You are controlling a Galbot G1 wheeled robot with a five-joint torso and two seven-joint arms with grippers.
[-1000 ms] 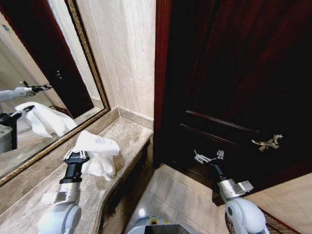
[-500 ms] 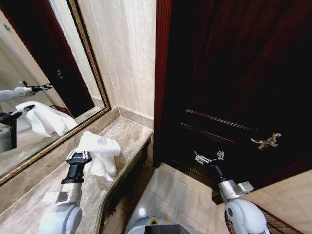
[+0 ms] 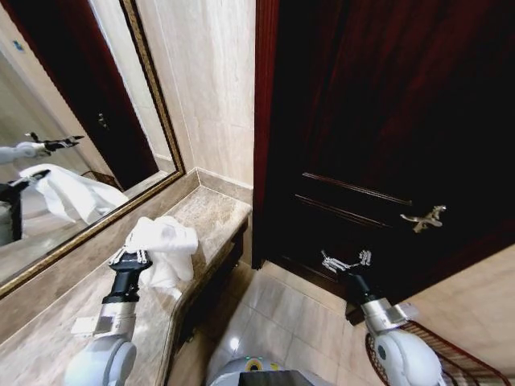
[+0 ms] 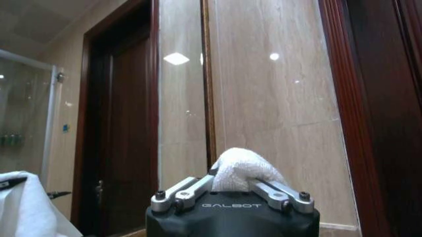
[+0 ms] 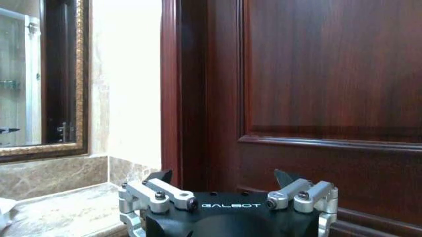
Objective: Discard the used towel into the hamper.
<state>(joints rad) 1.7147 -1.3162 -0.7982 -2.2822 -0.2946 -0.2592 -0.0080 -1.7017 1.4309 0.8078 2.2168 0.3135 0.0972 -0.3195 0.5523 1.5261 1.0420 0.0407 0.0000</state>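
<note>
- A marble worktop (image 3: 211, 221) runs below a gilt-framed mirror (image 3: 72, 153); a dark wooden door (image 3: 386, 121) stands right of it.
- The left gripper (image 3: 130, 259) has its jaws clamped on a white towel (image 3: 165, 245), which bunches above the worktop, no clear long axis.
- The right gripper (image 3: 346, 261) hangs before the door, jaws apart.
- The hamper (image 3: 451, 358) sits on the floor, far right.

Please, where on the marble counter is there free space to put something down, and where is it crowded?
The marble counter is bare at its far end, between the white towel and the corner by the door frame, along the mirror. It is crowded nearer the robot: the left gripper holds the towel there. The right gripper hangs open over the floor tiles.
</note>
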